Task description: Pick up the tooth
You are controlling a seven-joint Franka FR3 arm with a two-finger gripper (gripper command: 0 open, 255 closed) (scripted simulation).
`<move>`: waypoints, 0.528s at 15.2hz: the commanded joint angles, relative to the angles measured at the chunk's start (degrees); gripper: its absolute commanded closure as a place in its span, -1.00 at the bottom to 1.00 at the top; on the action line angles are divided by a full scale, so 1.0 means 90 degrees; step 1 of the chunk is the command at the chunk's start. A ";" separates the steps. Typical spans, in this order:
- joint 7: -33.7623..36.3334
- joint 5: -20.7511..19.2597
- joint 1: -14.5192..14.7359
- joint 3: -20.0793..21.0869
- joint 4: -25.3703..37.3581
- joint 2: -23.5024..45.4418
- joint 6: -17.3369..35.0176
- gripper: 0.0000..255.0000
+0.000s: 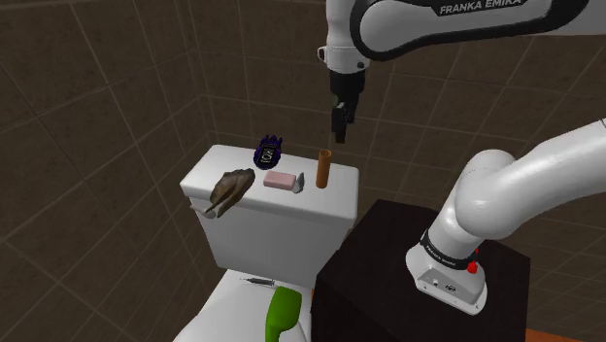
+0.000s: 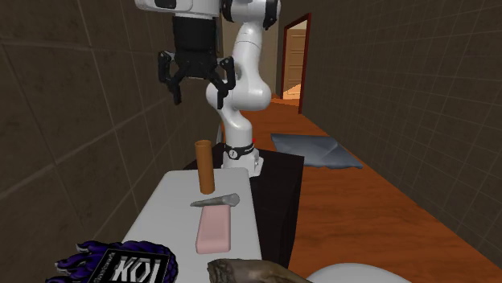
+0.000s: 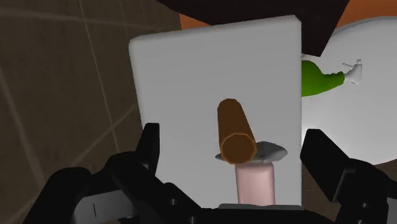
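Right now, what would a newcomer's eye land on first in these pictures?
The black claw hangs open above a brown cylinder that stands upright on the white tank lid of a toilet. By the cylinder's foot lie a small grey tooth and a pink bar. A green bottle lies on the toilet below the tank.

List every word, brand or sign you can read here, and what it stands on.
"FRANKA EMIKA": white arm's upper link.
"KOI": dark purple-edged packet on the white tank lid.
White print on the black band near the arm's base: too small to read.
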 commanded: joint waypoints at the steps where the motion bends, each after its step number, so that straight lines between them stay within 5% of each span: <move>1: -0.0240 -0.0290 0.0079 0.0170 0.0186 0.0460 0.0399 -1.00; 8: -0.0615 -0.1394 0.0352 0.0934 0.0760 0.1788 0.1471 -1.00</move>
